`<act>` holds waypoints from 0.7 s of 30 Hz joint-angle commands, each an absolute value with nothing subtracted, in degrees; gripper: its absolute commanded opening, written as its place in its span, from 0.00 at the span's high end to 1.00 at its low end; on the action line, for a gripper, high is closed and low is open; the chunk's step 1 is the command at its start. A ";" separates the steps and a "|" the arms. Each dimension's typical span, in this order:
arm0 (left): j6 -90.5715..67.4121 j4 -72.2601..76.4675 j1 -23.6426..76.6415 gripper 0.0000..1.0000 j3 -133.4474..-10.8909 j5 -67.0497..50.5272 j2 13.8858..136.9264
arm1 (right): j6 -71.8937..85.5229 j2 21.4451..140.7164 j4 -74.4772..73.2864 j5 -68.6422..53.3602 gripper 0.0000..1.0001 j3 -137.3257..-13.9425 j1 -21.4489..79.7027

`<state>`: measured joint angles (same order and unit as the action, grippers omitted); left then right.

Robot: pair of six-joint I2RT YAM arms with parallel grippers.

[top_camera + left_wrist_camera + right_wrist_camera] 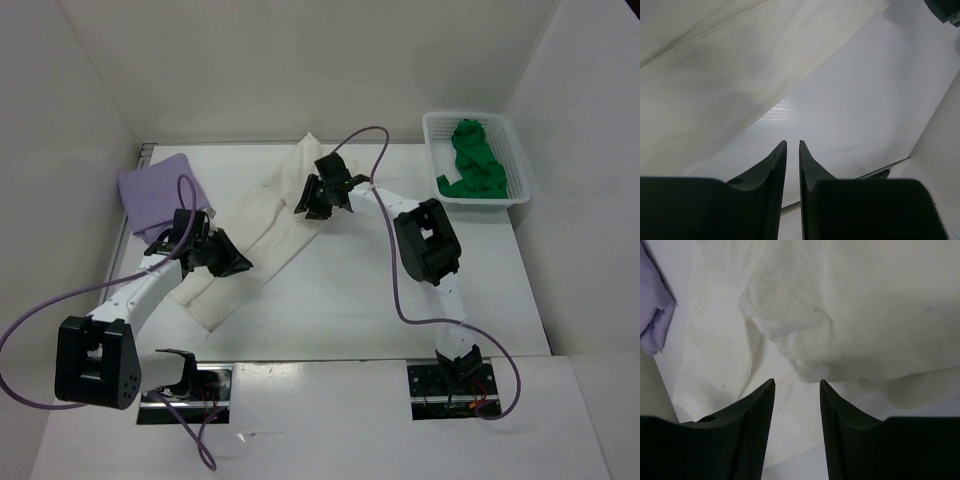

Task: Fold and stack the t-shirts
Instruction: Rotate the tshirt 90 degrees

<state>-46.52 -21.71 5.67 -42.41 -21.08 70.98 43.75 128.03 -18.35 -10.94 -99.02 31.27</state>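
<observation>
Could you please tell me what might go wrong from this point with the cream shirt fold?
1. The right hand hangs open over a rumpled bulge in the cream shirt; closing there may pinch one layer only and spoil the fold.
2. The lavender shirt lies close by; dragging the cream shirt could disturb it.

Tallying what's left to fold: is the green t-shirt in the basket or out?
In the basket: the green t-shirt lies crumpled, unfolded, inside the white mesh basket at the far right.

Soft matt cloth cream t-shirt [265, 225]
</observation>
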 commanded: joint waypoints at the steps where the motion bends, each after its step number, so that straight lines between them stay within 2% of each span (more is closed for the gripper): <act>1: -45.88 -21.26 5.54 0.77 -42.10 -21.97 69.08 | 46.93 130.86 -14.77 -10.11 0.53 -102.30 32.08; 7: -45.26 -21.80 5.54 0.77 -42.63 -21.97 69.08 | 48.69 130.35 -17.49 -10.63 0.53 -102.92 32.08; 11: -45.26 -21.80 5.54 0.77 -42.63 -21.97 69.08 | 50.36 128.06 -14.86 -9.93 0.53 -97.65 32.70; 18: -44.74 -22.32 5.54 0.77 -43.24 -21.97 69.08 | 50.36 132.09 -15.56 -11.16 0.53 -102.56 32.70; 21: -44.74 -22.32 5.54 0.77 -43.24 -21.97 69.08 | 50.36 132.71 -16.17 -11.16 0.62 -105.20 32.70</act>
<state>-46.33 -22.17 5.67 -42.37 -21.15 70.48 50.00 132.18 -17.56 -11.40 -100.75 32.03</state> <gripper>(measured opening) 0.230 0.404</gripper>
